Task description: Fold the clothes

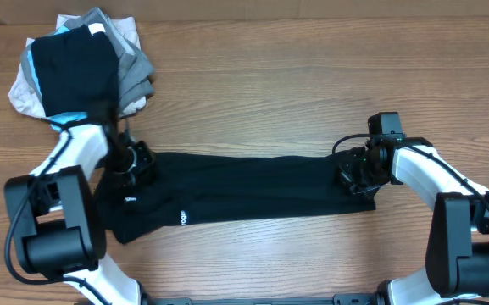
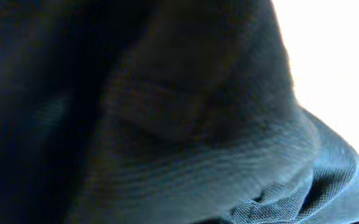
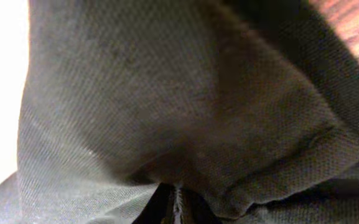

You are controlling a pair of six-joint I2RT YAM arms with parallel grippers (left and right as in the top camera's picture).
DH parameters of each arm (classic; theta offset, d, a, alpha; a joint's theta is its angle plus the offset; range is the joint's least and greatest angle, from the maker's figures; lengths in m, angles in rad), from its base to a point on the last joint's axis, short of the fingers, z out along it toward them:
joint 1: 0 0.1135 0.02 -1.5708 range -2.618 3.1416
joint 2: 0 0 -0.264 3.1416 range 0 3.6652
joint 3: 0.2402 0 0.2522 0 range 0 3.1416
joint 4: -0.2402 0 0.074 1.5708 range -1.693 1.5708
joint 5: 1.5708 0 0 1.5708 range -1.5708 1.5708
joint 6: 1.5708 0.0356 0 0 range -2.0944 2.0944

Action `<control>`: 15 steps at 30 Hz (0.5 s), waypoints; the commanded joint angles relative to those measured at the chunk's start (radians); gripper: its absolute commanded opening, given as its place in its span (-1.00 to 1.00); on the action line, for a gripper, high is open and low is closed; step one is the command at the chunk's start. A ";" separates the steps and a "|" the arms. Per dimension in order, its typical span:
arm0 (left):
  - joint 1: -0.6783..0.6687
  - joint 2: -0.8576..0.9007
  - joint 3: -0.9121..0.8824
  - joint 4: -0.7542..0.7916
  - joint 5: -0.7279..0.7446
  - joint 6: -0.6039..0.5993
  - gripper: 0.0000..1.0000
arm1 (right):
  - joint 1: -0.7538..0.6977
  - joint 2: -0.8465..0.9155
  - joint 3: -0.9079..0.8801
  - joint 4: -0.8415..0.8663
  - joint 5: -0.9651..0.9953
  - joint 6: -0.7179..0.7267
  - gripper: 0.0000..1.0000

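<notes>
The black shirt (image 1: 244,188) lies as a long folded band across the middle of the table, with small white lettering near its lower left. My left gripper (image 1: 130,161) sits on the shirt's upper left corner; its wrist view is filled by dark fabric (image 2: 185,124), and its jaws do not show. My right gripper (image 1: 356,176) sits on the shirt's right end. In the right wrist view its jaws (image 3: 176,208) are shut on bunched black fabric (image 3: 185,106).
A stacked pile of black, grey, beige and light-blue garments (image 1: 79,63) lies at the back left, close behind my left arm. Bare wooden table (image 1: 312,93) surrounds the shirt.
</notes>
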State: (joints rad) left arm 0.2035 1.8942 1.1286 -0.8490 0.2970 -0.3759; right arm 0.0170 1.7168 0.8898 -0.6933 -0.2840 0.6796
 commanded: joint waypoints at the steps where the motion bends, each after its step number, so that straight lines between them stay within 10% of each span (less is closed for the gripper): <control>1: 0.080 0.060 -0.021 0.009 -0.211 -0.020 -0.91 | 0.018 0.044 -0.013 0.015 0.127 -0.006 -0.87; 15: 0.096 0.054 -0.018 0.008 -0.200 -0.045 -0.84 | 0.072 0.043 0.164 -0.106 0.133 -0.002 -0.74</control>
State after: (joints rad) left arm 0.2535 1.8977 1.1286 -0.8551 0.3084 -0.4019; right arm 0.0910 1.7512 0.9859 -0.7746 -0.2173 0.6804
